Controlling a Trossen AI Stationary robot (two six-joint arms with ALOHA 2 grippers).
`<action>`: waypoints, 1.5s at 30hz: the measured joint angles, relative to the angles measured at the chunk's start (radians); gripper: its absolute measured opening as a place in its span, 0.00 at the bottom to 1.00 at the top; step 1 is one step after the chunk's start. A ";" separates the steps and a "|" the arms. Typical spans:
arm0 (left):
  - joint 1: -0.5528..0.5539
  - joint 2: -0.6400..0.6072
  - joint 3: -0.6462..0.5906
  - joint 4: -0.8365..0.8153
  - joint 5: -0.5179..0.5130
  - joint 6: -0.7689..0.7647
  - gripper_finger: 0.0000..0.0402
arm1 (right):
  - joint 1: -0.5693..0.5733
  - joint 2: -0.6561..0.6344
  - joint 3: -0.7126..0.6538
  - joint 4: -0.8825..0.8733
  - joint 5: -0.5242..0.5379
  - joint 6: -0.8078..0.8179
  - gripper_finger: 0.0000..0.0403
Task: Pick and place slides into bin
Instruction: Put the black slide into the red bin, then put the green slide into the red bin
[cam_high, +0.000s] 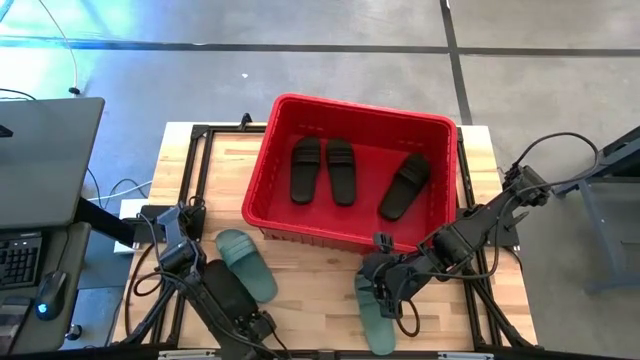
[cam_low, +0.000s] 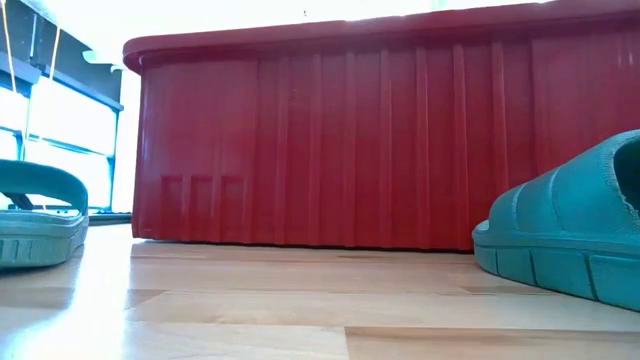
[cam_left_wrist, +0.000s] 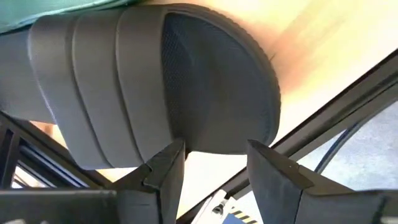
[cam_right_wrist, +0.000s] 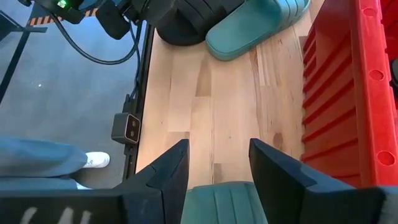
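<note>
The red bin (cam_high: 355, 170) stands at the table's far middle with three black slides (cam_high: 340, 170) lying flat inside. A fourth black slide (cam_left_wrist: 186, 93) lies on the table at the near left (cam_high: 228, 288), beside a teal slide (cam_high: 247, 262). My left gripper (cam_left_wrist: 211, 155) is open, its fingertips at that black slide's rounded end. The second teal slide (cam_high: 375, 312) lies at the near right. My right gripper (cam_right_wrist: 217, 155) is open above it, a finger on either side of its strap (cam_right_wrist: 217, 202). My left gripper has its open fingertips (cam_left_wrist: 171, 158) at the rim of the black slide's rounded end (cam_left_wrist: 211, 140); whether they touch it, I cannot tell. My right gripper points down over the teal slide's strap, fingers (cam_right_wrist: 165, 171) across it; whether they touch it, I cannot tell.
The bin's near wall (cam_low: 350, 150) rises just behind both teal slides (cam_low: 30, 215) (cam_low: 570, 235). Bare wooden table (cam_right_wrist: 211, 106) lies between the two arms. A black frame rail (cam_right_wrist: 140, 93) runs along the table's near edge. A person's shoe (cam_right_wrist: 93, 160) shows on the floor beyond it.
</note>
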 joint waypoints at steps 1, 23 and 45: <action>0.000 0.000 0.001 0.000 0.000 -0.001 0.39 | 0.000 0.000 0.000 0.000 0.000 0.000 0.38; 0.001 0.000 0.096 0.001 -0.084 0.198 0.20 | 0.000 0.000 0.000 0.001 0.000 0.004 0.38; 0.059 -0.198 0.172 0.001 -0.344 0.503 0.53 | 0.126 0.008 0.002 0.001 -0.130 0.139 0.38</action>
